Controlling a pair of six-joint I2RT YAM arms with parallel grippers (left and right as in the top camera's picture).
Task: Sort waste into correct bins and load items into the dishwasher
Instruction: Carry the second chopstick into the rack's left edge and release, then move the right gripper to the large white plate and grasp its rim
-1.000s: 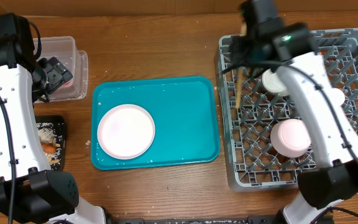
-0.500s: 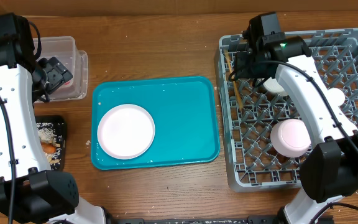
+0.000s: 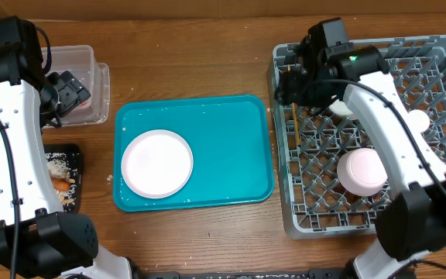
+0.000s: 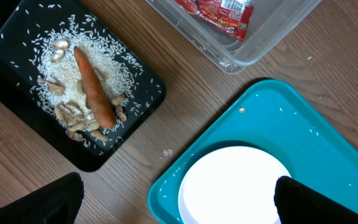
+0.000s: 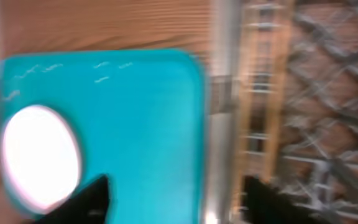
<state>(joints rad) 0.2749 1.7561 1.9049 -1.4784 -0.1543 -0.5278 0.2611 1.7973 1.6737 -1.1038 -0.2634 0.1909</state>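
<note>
My right gripper (image 3: 293,77) (image 5: 176,202) hangs open over the left rim of the grey dishwasher rack (image 3: 440,54) (image 5: 222,124), holding nothing. The wooden chopsticks (image 3: 295,118) (image 5: 257,124) lie in the rack's left column, just below it. In the rack sit a white bowl (image 3: 362,170), a second bowl (image 3: 339,105) partly under the arm, and a cup (image 3: 418,121). The white plate (image 3: 157,163) (image 4: 229,186) (image 5: 39,155) rests on the teal tray. My left gripper (image 3: 68,91) (image 4: 185,205) is open near the clear tub (image 3: 80,58) (image 4: 241,56), which holds a red wrapper (image 4: 219,12). Rice, scraps and the orange stick (image 4: 95,93) lie on the black tray (image 4: 142,93) (image 3: 72,155).
The teal serving tray (image 3: 223,147) (image 4: 303,124) (image 5: 142,112) fills the middle of the wooden table, between the bins and the rack. A few rice grains are scattered on its surface. The right wrist view is motion-blurred.
My right gripper has opened and let go of the chopsticks, which dropped from a tilted hold to lie in the rack's left column. The left arm has not moved.
</note>
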